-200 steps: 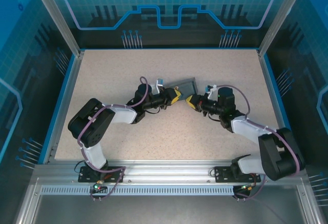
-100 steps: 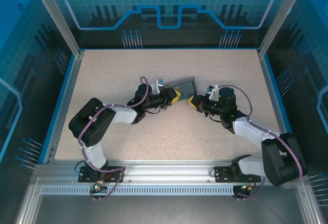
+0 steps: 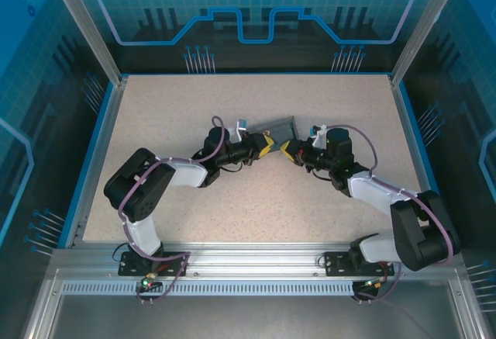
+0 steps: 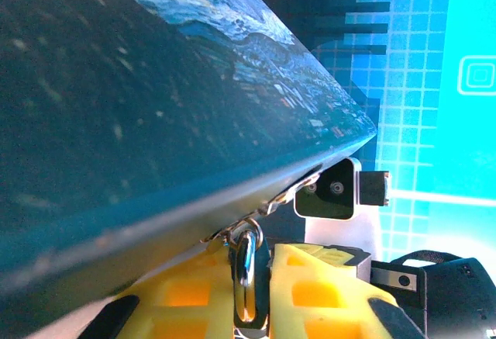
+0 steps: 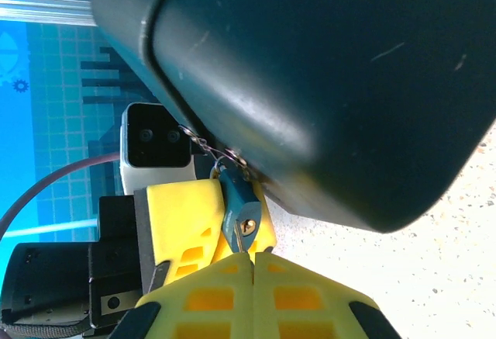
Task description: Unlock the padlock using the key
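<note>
The tiny bluish padlock hangs by its thin shackle from the hasp of the dark blue night-sky box. My left gripper is shut on the padlock, its yellow fingers on either side of the body. In the right wrist view the brass keyhole faces my right gripper, which is shut on the slim dark key. The key's tip touches the padlock's end face at or just beside the keyhole. Seen from above, both grippers, left and right, meet nose to nose in front of the box.
The box rests at an angle on the speckled tabletop, the grippers in front of it. The right wrist camera housing sits close in front of the left fingers. Blue walls and metal posts ring the table.
The right gripper has edged slightly left toward the left gripper and the padlock. The left arm and the box stay where they were.
</note>
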Motion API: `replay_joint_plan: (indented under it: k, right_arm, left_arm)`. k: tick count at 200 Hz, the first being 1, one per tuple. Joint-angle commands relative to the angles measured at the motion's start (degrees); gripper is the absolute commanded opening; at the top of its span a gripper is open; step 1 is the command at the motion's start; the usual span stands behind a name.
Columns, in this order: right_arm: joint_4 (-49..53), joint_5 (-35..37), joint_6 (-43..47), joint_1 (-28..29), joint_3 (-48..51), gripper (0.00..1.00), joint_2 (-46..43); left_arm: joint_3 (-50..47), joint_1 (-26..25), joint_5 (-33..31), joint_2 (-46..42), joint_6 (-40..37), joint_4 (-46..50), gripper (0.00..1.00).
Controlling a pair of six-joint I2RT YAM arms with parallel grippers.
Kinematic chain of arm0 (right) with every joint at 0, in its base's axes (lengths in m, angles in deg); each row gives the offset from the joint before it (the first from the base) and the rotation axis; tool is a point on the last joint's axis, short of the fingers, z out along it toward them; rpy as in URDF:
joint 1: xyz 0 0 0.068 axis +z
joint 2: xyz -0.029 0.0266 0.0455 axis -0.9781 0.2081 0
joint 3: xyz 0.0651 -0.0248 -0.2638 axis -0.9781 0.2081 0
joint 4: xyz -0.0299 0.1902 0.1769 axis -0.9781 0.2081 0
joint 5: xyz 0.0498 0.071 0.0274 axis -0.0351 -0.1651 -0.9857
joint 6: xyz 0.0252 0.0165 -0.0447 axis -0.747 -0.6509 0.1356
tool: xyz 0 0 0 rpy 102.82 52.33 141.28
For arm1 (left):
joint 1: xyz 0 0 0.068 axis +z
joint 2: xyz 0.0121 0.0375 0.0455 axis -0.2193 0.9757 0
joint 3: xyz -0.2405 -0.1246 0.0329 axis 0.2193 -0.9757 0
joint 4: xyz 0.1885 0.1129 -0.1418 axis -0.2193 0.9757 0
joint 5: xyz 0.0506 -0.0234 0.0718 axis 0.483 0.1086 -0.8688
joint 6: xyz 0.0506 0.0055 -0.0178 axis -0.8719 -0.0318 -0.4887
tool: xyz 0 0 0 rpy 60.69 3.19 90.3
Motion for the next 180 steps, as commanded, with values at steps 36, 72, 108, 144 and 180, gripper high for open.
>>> replay_joint_plan:
  k: [36, 72, 108, 144, 180]
  right_arm:
    - [-1.5, 1.4, 0.0, 1.1, -0.6, 0.00, 1.0]
    - [-1.9, 1.4, -0.2, 1.1, -1.1, 0.00, 1.9]
    - [-2.3, 1.2, -0.3, 1.3, -2.0, 0.00, 2.9]
    - [-2.0, 1.2, -0.3, 1.4, -2.6, 0.00, 2.7]
    - [-0.7, 1.4, 0.2, 1.4, -3.0, 0.00, 2.0]
  left_arm:
    - [0.8, 0.3, 1.3, 0.2, 0.1, -5.6, 0.00]
    - [0.8, 0.2, 1.3, 0.2, 0.2, -5.8, 0.00]
    - [1.0, 0.2, 1.4, 0.3, 0.3, -5.8, 0.00]
    - [1.1, 0.2, 1.3, 0.4, 0.2, -5.7, 0.00]
    - [1.1, 0.2, 1.3, 0.7, 0.3, -5.8, 0.00]
